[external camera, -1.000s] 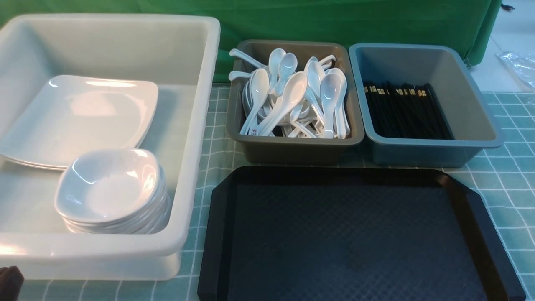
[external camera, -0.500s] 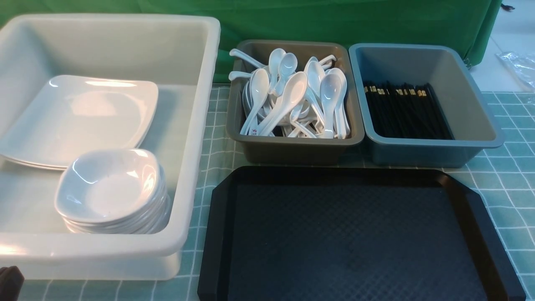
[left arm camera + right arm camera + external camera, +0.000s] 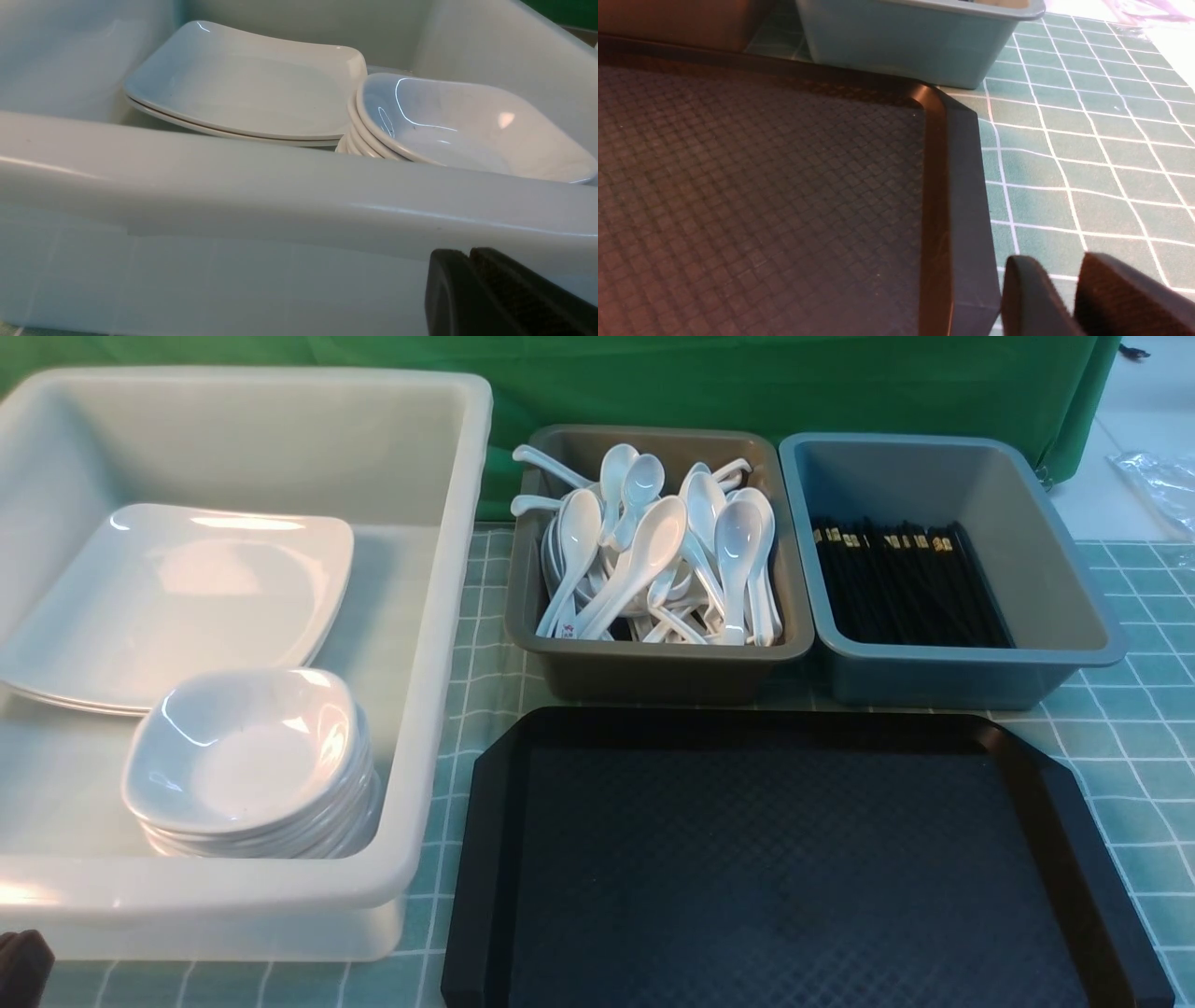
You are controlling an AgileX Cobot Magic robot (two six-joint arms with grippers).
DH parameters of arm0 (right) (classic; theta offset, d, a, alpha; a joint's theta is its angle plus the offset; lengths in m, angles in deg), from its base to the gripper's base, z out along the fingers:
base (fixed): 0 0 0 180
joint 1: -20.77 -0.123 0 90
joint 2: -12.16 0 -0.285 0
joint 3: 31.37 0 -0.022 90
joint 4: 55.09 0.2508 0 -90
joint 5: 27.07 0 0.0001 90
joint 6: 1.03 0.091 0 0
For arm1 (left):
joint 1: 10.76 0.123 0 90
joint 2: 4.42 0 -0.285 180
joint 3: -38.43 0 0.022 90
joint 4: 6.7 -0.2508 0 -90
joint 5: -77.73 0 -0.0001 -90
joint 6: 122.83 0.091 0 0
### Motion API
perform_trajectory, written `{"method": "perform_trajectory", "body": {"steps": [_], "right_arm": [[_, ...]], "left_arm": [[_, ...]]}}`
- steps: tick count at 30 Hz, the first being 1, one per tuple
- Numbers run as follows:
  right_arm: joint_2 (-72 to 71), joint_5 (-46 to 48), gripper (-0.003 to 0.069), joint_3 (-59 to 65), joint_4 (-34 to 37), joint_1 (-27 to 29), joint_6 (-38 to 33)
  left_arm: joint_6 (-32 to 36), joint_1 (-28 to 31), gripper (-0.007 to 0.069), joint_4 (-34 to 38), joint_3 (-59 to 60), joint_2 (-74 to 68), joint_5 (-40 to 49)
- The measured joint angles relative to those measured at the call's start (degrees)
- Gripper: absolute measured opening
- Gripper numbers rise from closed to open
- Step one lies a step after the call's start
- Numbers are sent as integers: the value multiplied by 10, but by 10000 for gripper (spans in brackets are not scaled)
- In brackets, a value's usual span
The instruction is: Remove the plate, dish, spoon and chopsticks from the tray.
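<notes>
So the tray point(image 3: 794, 859) is showing plain black with a diamond texture running right out to its rim. Worktop's wearing a muted green cloth point(image 3: 1134, 709) with a white grid. Big bin point(image 3: 448, 569) is looking milky white, spoon bin point(image 3: 653, 672) grey-brown, chopstick bin point(image 3: 952, 677) blue-grey, and those black chopsticks point(image 3: 910, 588) are flashing gold bands.

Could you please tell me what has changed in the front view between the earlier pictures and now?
Nothing visibly changed. The plates, dishes, spoons, chopsticks, tray and left gripper all stayed as they were.
</notes>
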Motion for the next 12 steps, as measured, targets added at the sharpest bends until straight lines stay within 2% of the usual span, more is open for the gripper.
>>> {"method": "perform_trajectory", "body": {"steps": [12], "right_arm": [[0,0,230,0,0,0,0]], "left_arm": [[0,0,17,0,0,0,0]]}}
